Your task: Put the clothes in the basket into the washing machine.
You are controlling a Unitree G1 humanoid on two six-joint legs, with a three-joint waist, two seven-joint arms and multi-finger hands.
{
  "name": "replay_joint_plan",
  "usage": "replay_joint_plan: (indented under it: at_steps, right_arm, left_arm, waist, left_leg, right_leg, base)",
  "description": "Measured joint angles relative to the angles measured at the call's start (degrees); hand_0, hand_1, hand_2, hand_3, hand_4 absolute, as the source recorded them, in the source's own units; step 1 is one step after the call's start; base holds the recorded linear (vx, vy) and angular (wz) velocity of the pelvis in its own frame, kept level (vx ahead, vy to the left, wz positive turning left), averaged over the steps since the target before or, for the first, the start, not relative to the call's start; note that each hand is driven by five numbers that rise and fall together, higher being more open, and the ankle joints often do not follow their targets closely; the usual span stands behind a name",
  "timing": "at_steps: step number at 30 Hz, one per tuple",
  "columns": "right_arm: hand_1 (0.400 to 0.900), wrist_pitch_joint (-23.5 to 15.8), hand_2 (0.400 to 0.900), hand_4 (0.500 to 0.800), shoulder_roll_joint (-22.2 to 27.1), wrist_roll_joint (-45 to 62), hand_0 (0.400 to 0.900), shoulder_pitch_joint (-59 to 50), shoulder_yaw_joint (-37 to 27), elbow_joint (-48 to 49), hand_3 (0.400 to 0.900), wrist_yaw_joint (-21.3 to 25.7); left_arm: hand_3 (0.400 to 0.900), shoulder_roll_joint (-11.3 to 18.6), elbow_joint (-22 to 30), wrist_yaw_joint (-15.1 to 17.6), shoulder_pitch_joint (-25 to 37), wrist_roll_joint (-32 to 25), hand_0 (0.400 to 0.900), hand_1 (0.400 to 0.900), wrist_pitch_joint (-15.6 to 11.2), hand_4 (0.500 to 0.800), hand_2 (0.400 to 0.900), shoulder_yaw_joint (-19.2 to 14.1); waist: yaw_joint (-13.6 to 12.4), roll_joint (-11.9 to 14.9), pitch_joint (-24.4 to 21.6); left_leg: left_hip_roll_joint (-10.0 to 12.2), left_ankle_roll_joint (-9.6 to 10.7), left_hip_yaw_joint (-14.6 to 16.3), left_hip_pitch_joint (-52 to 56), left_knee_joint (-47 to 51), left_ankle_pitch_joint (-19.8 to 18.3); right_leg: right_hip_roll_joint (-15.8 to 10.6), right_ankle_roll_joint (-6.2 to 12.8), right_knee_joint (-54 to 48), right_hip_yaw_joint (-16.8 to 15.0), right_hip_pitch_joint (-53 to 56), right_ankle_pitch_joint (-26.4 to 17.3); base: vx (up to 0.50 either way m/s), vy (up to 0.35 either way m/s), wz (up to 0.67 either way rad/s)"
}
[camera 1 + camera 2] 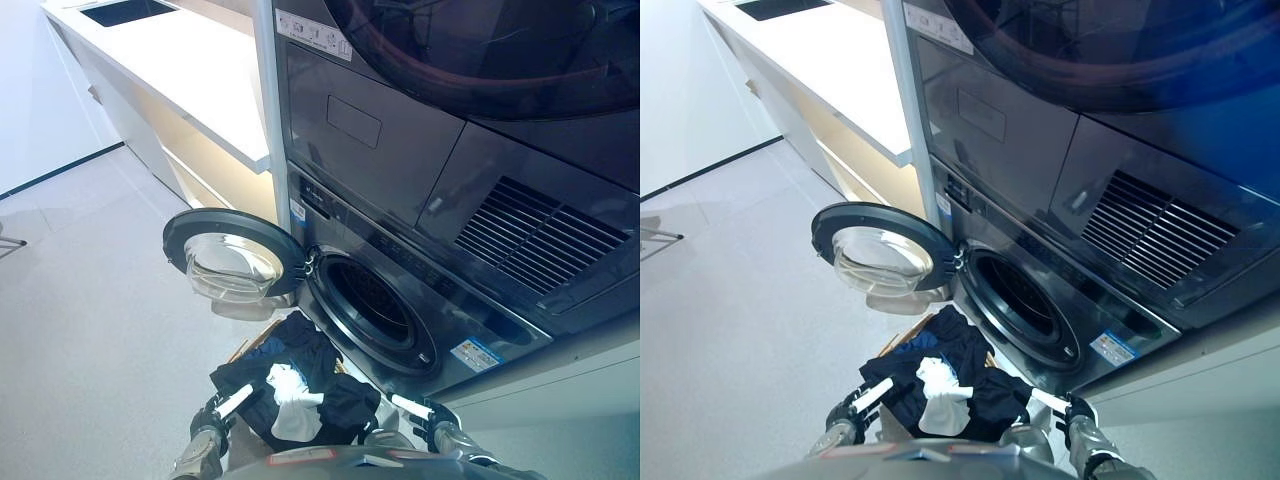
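Note:
A basket (244,350) with a brown rim stands on the floor right before the washing machine (400,260). It is heaped with dark clothes (312,348), a white garment (295,402) and a bit of blue cloth (266,347). The washer's round door (232,255) is swung open to the left, and the drum opening (375,305) looks dark and empty. My left hand (213,418) sits low at the basket's left side, one white-tipped finger reaching the dark cloth. My right hand (432,414) is low to the right, fingers straight, holding nothing.
A second machine (450,70) is stacked on top of the washer. To the left runs a long white counter (190,60) with a dark sink (125,10) at its far end. Grey floor (90,300) spreads to the left of the open door.

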State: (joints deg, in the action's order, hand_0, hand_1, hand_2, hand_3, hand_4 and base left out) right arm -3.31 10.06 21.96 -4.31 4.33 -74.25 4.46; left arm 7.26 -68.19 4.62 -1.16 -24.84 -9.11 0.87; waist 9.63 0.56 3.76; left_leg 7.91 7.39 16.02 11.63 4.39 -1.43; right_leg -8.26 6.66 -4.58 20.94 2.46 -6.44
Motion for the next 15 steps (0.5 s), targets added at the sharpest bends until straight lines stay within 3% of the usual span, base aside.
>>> replay_joint_plan:
  at_steps: [4, 6, 10, 12, 13, 15]
  right_arm:
    - [0.900, -0.1, 0.900, 0.800, 0.0, 0.0, 0.900, -0.1, 0.7, 1.2, 0.900, 0.0]
    - [0.900, -0.1, 0.900, 0.800, 0.0, 0.0, 0.900, -0.1, 1.7, 4.0, 0.900, -0.2]
    - [0.900, -0.8, 0.900, 0.800, 0.4, -0.5, 0.900, -1.4, 7.3, 16.1, 0.900, -0.5]
    - [0.900, -1.8, 0.900, 0.800, 0.9, -0.9, 0.900, -4.6, 11.0, 20.9, 0.900, -1.3]
    - [0.900, -1.7, 0.900, 0.800, 1.8, -0.9, 0.900, -6.9, 13.3, 23.8, 0.900, -1.3]
    - [0.900, -2.2, 0.900, 0.800, 2.9, -1.2, 0.900, -13.5, 14.8, 26.7, 0.900, -2.0]
  left_arm:
    - [0.900, -0.1, 0.7, 0.0, -0.3, -0.3, 0.900, 0.900, 0.0, 0.800, 0.900, 0.0]
    - [0.900, -0.1, 4.8, 0.2, -1.4, -1.1, 0.900, 0.900, 0.0, 0.800, 0.900, 0.1]
    - [0.900, 0.4, 17.4, 1.1, -2.1, -2.9, 0.900, 0.900, -1.9, 0.800, 0.900, 0.8]
    - [0.900, 1.4, 23.4, 1.4, -1.2, -4.0, 0.900, 0.900, -3.4, 0.800, 0.900, 1.4]
    - [0.900, 2.2, 28.8, 2.1, -0.5, -5.0, 0.900, 0.900, -3.7, 0.800, 0.900, 2.2]
    - [0.900, 3.8, 34.2, 2.8, 3.1, -5.3, 0.900, 0.900, -6.3, 0.800, 0.900, 2.7]
  waist:
    - [-0.3, -0.1, 0.1]
    - [-0.2, 0.1, 0.9]
    - [-1.0, 1.1, 3.5]
    - [-1.8, 2.0, 6.5]
    - [-1.7, 2.5, 7.7]
    - [-3.0, 3.5, 12.0]
  left_leg:
    - [0.0, 0.0, 0.0, -0.1, 0.0, 0.0]
    - [0.0, 0.0, -0.1, -0.6, -0.3, 0.0]
    - [-0.2, -0.2, -0.8, -7.8, -3.4, 0.1]
    - [-0.1, -0.5, -1.7, -12.6, -6.2, 0.2]
    - [0.1, -0.8, -2.6, -17.5, -9.3, -0.4]
    - [0.0, -1.2, -4.2, -25.3, -14.6, -0.8]
  right_leg:
    - [0.0, 0.01, 0.0, 0.0, -0.1, 0.0]
    - [-0.1, 0.01, 0.0, 0.0, -0.4, 0.0]
    - [-1.1, -0.58, 3.2, -0.1, -7.3, -0.4]
    - [-1.9, -1.06, 5.8, 0.1, -11.7, -0.8]
    - [-2.6, -1.03, 8.1, 0.5, -16.0, -0.7]
    - [-3.7, -1.18, 11.0, 0.4, -22.0, -0.7]
  base:
    - [-0.02, 0.003, 0.01]
    - [-0.16, 0.008, 0.02]
    - [-0.31, 0.007, 0.05]
    - [-0.34, -0.007, 0.18]
    - [-0.26, -0.028, 0.19]
    - [-0.23, -0.046, 0.23]
